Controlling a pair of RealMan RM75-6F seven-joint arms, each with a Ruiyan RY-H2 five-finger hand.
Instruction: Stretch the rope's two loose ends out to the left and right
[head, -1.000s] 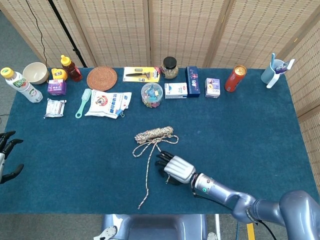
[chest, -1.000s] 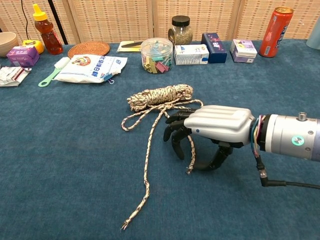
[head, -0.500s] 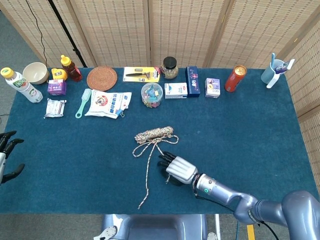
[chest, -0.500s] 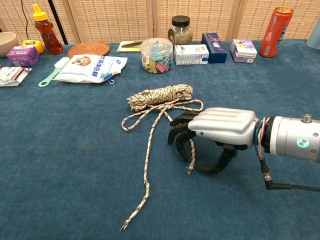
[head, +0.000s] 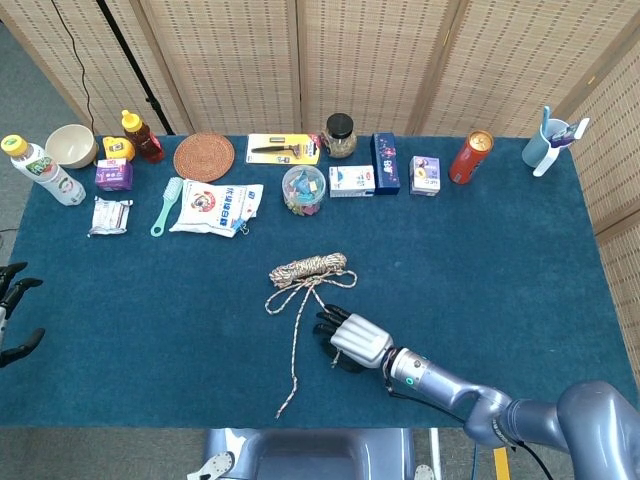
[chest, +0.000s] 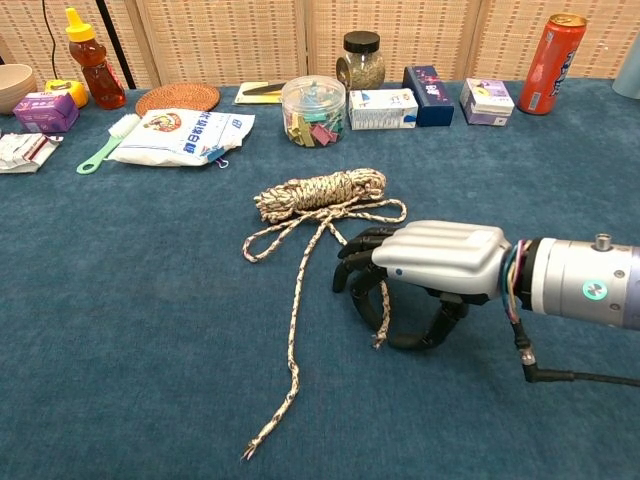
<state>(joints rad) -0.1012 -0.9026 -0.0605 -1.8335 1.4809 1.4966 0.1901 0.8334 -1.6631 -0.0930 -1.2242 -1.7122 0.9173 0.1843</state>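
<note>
The rope's coiled bundle (head: 308, 268) (chest: 320, 192) lies mid-table. A long loose end (chest: 292, 350) trails toward the front edge. A shorter loose end (chest: 381, 318) runs under my right hand (head: 352, 340) (chest: 432, 262). That hand hovers low over it, palm down, with its fingers (chest: 358, 275) curved over the strand and the thumb set apart behind it. The strand still lies flat on the cloth. My left hand (head: 12, 312) hangs at the far left edge of the head view, off the table, holding nothing with its fingers spread.
Along the back stand a clip tub (chest: 311, 110), jar (chest: 360, 60), small boxes (chest: 383, 108), red can (chest: 552, 50), white packet (chest: 182, 136), green brush (chest: 105, 143), woven coaster (head: 204, 156), sauce bottle (chest: 89, 59) and bowl (head: 70, 145). Blue cloth (chest: 130, 300) surrounds the rope.
My right hand has shifted slightly over the short rope end and settled a little lower. The rope and my left hand have not moved.
</note>
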